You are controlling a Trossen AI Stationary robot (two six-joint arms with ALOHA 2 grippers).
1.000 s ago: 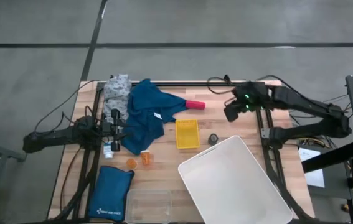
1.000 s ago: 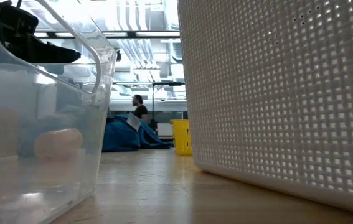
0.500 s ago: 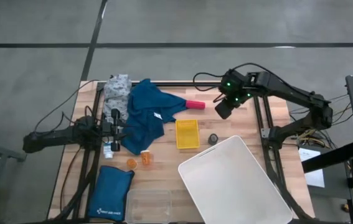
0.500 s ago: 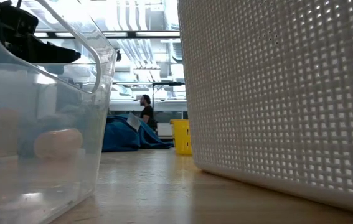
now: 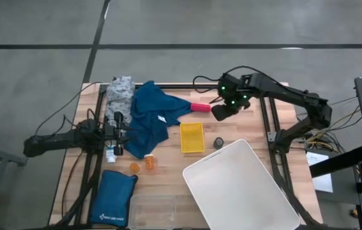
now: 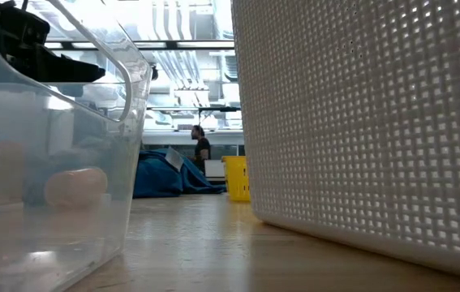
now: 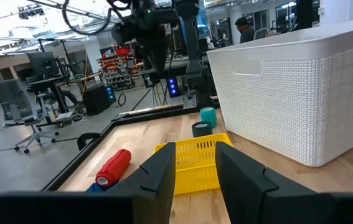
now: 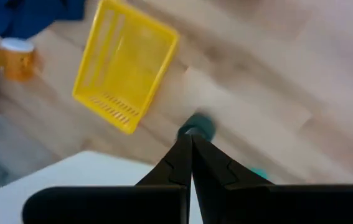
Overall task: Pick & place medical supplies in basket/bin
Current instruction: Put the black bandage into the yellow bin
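A: Overhead first. Right gripper (image 5: 221,112) hangs above the far half of the wooden table (image 5: 168,176), just beside the pink bandage roll (image 5: 200,107). Its wrist view shows the two dark fingers pressed together, nothing between them.

B: Noted. Below it?

A: A small yellow slotted plastic tray (image 5: 191,138) mid-table, and a dark bandage roll (image 5: 219,143) lying between that tray and the large white perforated plastic basket (image 5: 244,191). The left wrist view shows a teal roll (image 7: 208,116) right behind the dark one.

B: Left arm?

A: Left gripper (image 5: 119,133) hangs above the table's left edge, beside the crumpled blue cloth garment (image 5: 150,118). Fingers slightly apart in its own view; whether they pinch anything, I cannot tell.

B: Other supplies?

A: Grey dotted cloth (image 5: 121,93) at the far left corner, touching the blue garment. Two orange pill bottles (image 5: 143,166) side by side near the garment's near edge. A small white bottle (image 5: 111,154) just beside the left gripper.

B: Anything in the basket?

A: From above the basket's inside shows only white; contents cannot be told. A clear plastic bin (image 5: 154,211) sits at the near edge, next to a blue padded pouch with white print (image 5: 114,198).

B: Low view?

A: Basket wall and clear bin fill it; a person (image 6: 202,148) stands far behind.
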